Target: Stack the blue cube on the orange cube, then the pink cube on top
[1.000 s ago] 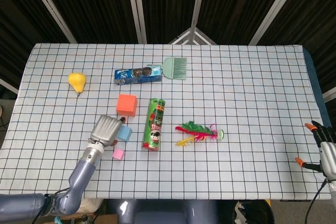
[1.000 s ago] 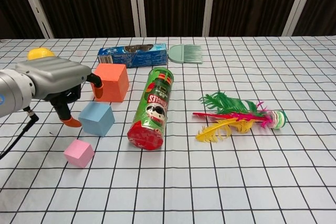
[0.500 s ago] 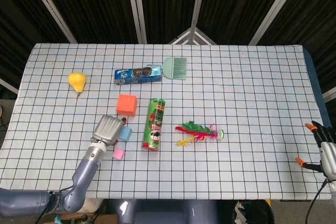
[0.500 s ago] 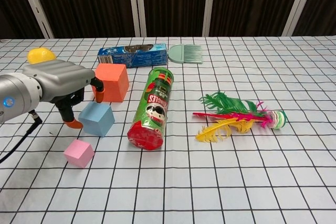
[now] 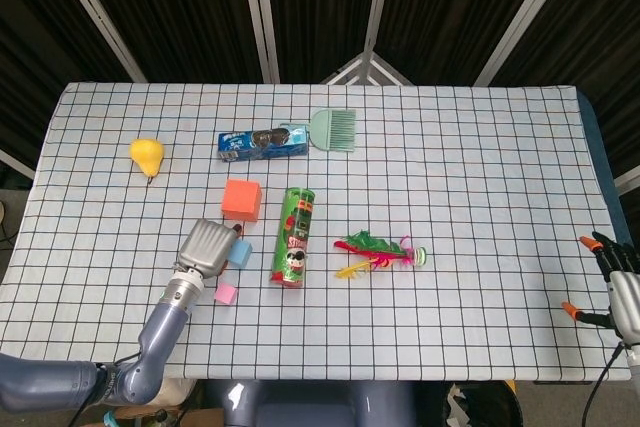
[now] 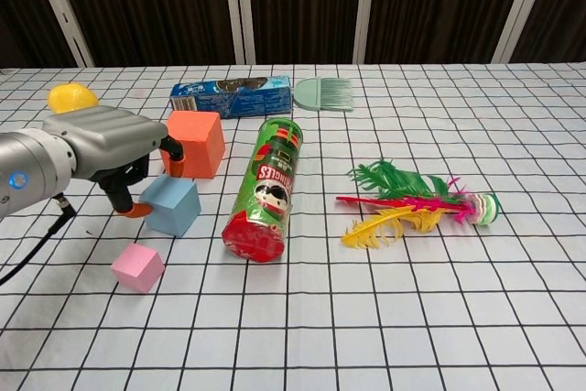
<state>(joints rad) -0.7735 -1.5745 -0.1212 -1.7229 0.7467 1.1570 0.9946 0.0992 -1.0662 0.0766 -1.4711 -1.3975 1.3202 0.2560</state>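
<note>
The blue cube (image 6: 171,205) rests on the checked tablecloth (image 6: 385,318), just near of the orange cube (image 6: 195,143) and far-right of the pink cube (image 6: 137,266); all three cubes lie separately on the cloth, none stacked. The chest view shows the left hand (image 6: 108,148) from the side: orange-tipped fingers (image 6: 139,210) curl down against the left face of the blue cube, with another tip (image 6: 175,168) at the gap between the blue and orange cubes, so the hand straddles the blue cube's upper left corner; whether it grips or merely touches cannot be told. In the head view the same left hand (image 5: 205,247) appears from above as a grey block that hides only the left edge of the blue cube (image 5: 240,253), leaving most of it visible. The right hand (image 5: 612,287) appears only in the head view, at the near right edge of the table, its fingers spread apart and holding nothing. To the right of the cubes a green chips can (image 6: 266,189) lies on its side, red lid toward the near edge. Further right lies a feather toy (image 6: 417,204). At the far side lie a blue biscuit packet (image 6: 231,96) and a pale green brush (image 6: 325,93); a yellow pear (image 5: 146,155) lies far left
</note>
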